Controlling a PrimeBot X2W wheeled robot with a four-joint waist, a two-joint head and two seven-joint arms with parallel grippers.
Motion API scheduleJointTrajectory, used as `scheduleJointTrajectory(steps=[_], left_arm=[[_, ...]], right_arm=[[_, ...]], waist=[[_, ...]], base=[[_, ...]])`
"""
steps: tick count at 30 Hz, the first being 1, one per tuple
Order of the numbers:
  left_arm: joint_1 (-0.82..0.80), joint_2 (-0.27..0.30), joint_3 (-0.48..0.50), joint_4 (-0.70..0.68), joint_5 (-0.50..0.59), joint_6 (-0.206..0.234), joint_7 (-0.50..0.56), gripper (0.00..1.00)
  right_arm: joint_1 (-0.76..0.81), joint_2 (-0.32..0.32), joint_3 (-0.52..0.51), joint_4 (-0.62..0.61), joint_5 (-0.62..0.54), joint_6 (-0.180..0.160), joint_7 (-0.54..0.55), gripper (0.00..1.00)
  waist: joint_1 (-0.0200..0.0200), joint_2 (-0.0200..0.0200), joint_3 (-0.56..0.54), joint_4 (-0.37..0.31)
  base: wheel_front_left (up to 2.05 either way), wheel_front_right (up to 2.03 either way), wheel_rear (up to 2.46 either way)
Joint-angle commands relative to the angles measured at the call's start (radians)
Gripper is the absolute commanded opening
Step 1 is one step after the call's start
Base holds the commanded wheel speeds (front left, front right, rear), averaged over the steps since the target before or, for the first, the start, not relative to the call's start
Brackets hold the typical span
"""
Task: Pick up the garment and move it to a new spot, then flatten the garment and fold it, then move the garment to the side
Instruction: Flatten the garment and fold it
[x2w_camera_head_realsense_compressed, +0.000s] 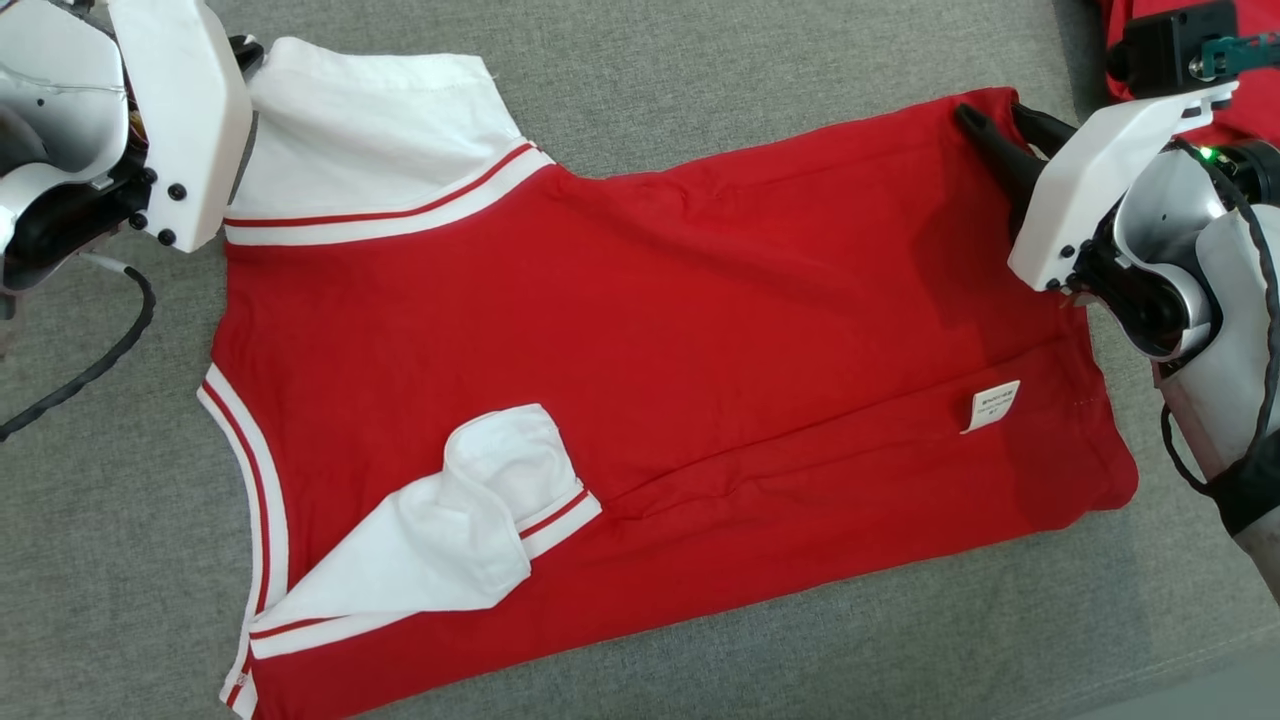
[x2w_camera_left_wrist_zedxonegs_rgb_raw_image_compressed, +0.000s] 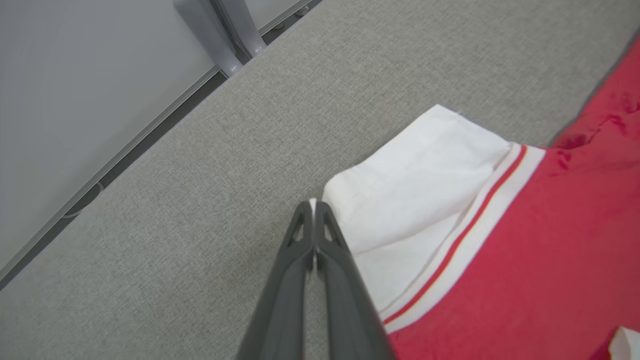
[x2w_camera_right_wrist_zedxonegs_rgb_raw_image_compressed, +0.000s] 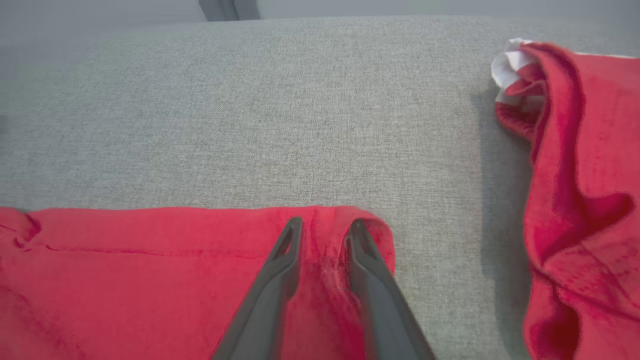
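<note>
The garment (x2w_camera_head_realsense_compressed: 640, 350) is a red shirt with white sleeves and red-striped white trim, spread flat on the grey fabric surface (x2w_camera_head_realsense_compressed: 700, 60). One white sleeve (x2w_camera_head_realsense_compressed: 450, 520) lies folded in over the red body. My left gripper (x2w_camera_left_wrist_zedxonegs_rgb_raw_image_compressed: 314, 205) is shut on the edge of the other white sleeve (x2w_camera_left_wrist_zedxonegs_rgb_raw_image_compressed: 410, 190) at the far left corner; in the head view its fingers are mostly hidden behind the white wrist housing (x2w_camera_head_realsense_compressed: 180, 120). My right gripper (x2w_camera_right_wrist_zedxonegs_rgb_raw_image_compressed: 325, 225) sits at the far right hem corner (x2w_camera_head_realsense_compressed: 985, 105), its jaws partly apart with a ridge of red cloth between them.
A second red garment (x2w_camera_right_wrist_zedxonegs_rgb_raw_image_compressed: 575, 200) with a bit of white lies bunched just right of the hem corner, also at the head view's top right (x2w_camera_head_realsense_compressed: 1250, 100). A small white label (x2w_camera_head_realsense_compressed: 995, 405) shows on the shirt. Grey legs (x2w_camera_left_wrist_zedxonegs_rgb_raw_image_compressed: 225, 35) stand beyond the surface's edge.
</note>
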Motion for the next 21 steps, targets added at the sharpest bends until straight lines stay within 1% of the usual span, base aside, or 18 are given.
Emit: scheduleJointTrajectory(steps=[1,2,3,4,8,12,15,21], left_arm=[[0.010,0.001,-0.001,0.000,-0.006,0.003,-0.007,0.00],[0.012,0.000,-0.002,0.001,-0.006,0.001,-0.009,0.00],[0.013,0.000,-0.002,0.001,-0.006,0.000,-0.011,0.00],[0.013,0.000,-0.003,0.001,-0.006,-0.002,-0.013,0.00],[0.016,-0.003,0.001,-0.005,-0.006,-0.008,-0.036,0.00],[0.023,-0.005,0.006,-0.014,-0.012,-0.017,-0.066,0.00],[0.038,-0.003,0.014,-0.033,-0.023,-0.025,-0.095,0.00],[0.111,0.015,0.035,-0.111,-0.061,-0.023,-0.156,0.00]], right_arm=[[-0.001,-0.007,-0.004,-0.008,0.003,-0.002,0.005,0.36],[0.001,-0.008,-0.005,-0.010,0.004,-0.002,0.007,0.24],[0.004,-0.011,-0.007,-0.012,0.003,-0.002,0.007,0.10],[0.006,-0.014,-0.009,-0.014,0.003,-0.002,0.009,0.00],[0.014,-0.030,-0.019,-0.019,0.004,-0.002,0.008,0.00],[0.028,-0.052,-0.048,-0.028,0.019,-0.002,-0.021,0.00],[0.058,-0.073,-0.075,-0.055,0.061,-0.002,-0.034,0.00],[0.166,-0.156,-0.138,-0.147,0.179,-0.002,-0.029,0.00]], waist=[[0.0000,0.0000,-0.003,0.003],[0.0000,0.0000,-0.005,0.005],[0.0000,0.0000,-0.007,0.007],[0.0000,0.0000,-0.008,0.010],[0.0000,0.0000,-0.015,0.021],[0.0000,0.0000,-0.027,0.037],[0.0000,0.0000,-0.045,0.052],[0.0000,0.0000,-0.095,0.096]], base=[[0.00,0.00,0.00],[0.00,0.00,0.00],[0.00,0.00,0.00],[0.00,0.00,0.00],[0.00,0.00,0.00],[0.00,0.00,0.00],[0.00,0.00,0.00],[0.00,0.00,0.00]])
